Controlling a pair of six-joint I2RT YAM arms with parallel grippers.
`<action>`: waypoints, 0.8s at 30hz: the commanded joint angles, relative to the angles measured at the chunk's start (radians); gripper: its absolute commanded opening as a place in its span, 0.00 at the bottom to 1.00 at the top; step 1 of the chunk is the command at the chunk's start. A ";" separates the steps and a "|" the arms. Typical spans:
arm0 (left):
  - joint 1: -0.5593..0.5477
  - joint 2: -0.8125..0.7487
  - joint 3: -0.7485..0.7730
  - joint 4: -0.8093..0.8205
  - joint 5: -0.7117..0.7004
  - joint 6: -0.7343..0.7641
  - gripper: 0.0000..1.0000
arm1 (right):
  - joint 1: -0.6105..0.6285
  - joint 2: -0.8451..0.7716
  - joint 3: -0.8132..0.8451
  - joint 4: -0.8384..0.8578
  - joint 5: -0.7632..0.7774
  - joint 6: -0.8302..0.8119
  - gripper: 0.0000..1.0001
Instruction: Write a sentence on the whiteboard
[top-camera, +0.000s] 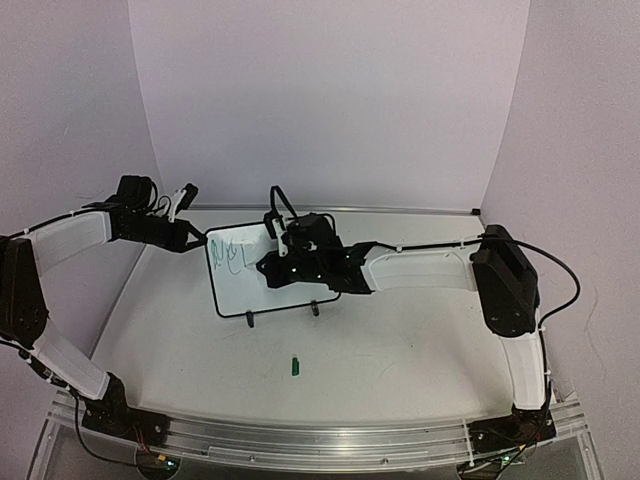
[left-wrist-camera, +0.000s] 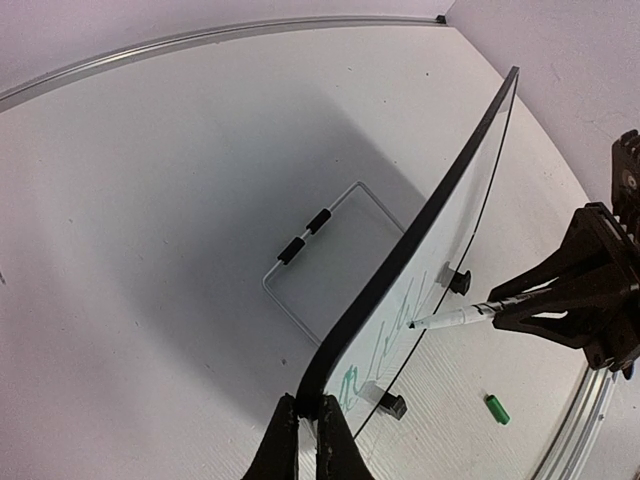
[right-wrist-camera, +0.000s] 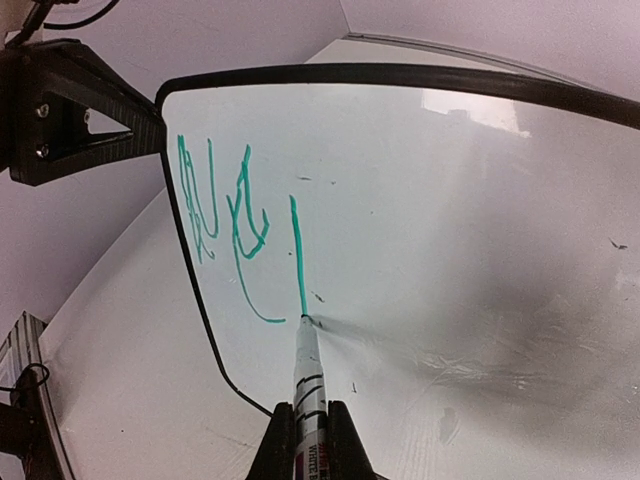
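Note:
The whiteboard (top-camera: 236, 290) stands upright on the table at centre left, tilted back on its feet. My left gripper (top-camera: 197, 240) is shut on the black frame at the board's upper left corner (left-wrist-camera: 305, 405). Green scrawl of the sentence (right-wrist-camera: 235, 215) sits at the top left of the board face (right-wrist-camera: 450, 200), also seen as the sentence (top-camera: 228, 254). My right gripper (right-wrist-camera: 310, 412) is shut on a white marker (right-wrist-camera: 309, 380), whose tip touches the board at the bottom end of a long green stroke. In the left wrist view the marker (left-wrist-camera: 455, 318) points at the board face (left-wrist-camera: 400, 310).
A green marker cap (top-camera: 296, 367) lies on the table in front of the board, also visible as the cap (left-wrist-camera: 497, 409). A wire stand (left-wrist-camera: 330, 250) props the board from behind. Two black feet (top-camera: 250, 320) rest on the table. A metal rail (top-camera: 320, 435) runs along the near edge.

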 joint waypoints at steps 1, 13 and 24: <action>0.000 -0.029 -0.003 0.037 0.001 0.019 0.00 | -0.018 -0.046 0.041 0.005 0.114 -0.010 0.00; 0.000 -0.026 -0.002 0.038 -0.001 0.021 0.00 | -0.018 -0.055 0.055 0.017 0.154 -0.026 0.00; 0.000 -0.027 -0.002 0.036 -0.002 0.021 0.00 | -0.020 -0.055 0.054 0.020 0.156 -0.028 0.00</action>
